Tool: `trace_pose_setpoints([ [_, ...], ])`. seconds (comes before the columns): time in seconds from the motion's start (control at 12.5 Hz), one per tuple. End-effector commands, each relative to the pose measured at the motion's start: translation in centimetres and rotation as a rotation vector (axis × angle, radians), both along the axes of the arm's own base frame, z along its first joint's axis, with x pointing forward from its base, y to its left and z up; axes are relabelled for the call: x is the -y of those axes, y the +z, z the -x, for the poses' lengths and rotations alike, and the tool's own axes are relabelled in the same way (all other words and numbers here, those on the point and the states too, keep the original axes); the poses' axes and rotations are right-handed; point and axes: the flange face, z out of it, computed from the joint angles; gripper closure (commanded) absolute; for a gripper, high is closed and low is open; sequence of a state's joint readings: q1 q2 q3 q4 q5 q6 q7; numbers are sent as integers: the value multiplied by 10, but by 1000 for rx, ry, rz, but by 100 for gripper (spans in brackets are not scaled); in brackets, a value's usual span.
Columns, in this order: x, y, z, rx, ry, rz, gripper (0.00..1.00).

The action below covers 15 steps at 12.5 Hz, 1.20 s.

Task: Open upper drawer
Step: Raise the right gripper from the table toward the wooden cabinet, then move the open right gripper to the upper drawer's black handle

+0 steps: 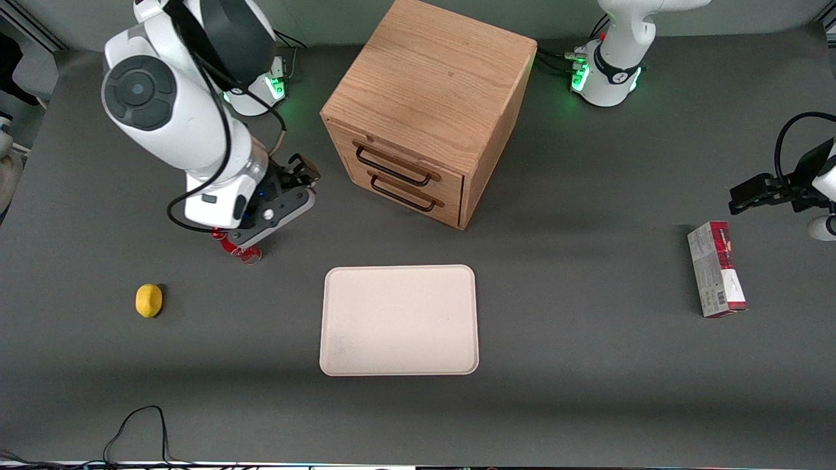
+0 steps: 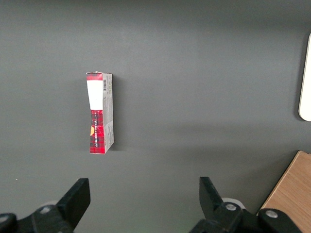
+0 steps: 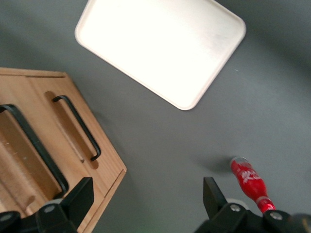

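Presently, from the working arm's end of the surface (image 1: 588, 196): a yellow lemon (image 1: 149, 300) lies alone, nearer the front camera than my gripper (image 1: 302, 175). My gripper hangs above the surface, beside the oak cabinet (image 1: 428, 98) and clear of it, fingers (image 3: 77, 199) spread wide and holding nothing. A red bottle (image 1: 238, 249) lies on its side just under my wrist. The upper drawer (image 1: 398, 160) is shut, flush with the cabinet front, its black wire handle (image 1: 390, 167) untouched, directly above the lower drawer (image 1: 405, 190). A beige tray (image 1: 399, 320) lies flat in front of the cabinet, nearer the camera. Toward the parked arm's end lies a red and white carton (image 1: 716, 269)
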<state>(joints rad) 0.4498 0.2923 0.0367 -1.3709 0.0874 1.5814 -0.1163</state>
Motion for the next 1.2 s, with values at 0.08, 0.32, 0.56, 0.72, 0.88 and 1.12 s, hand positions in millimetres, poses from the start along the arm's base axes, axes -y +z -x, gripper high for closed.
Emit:
trace_pose_setpoints([
  [0.08, -46, -19, 9, -53, 190, -87, 0],
  [0.32, -61, -39, 12, -146, 241, -228, 0],
  [0.56, -66, -56, 10, -166, 305, -238, 0],
  [0.72, -70, -69, 8, -186, 349, -268, 0],
  [0.88, -72, -75, 8, -201, 358, -293, 0],
  [1.12, -80, -84, 11, -217, 367, -289, 0],
])
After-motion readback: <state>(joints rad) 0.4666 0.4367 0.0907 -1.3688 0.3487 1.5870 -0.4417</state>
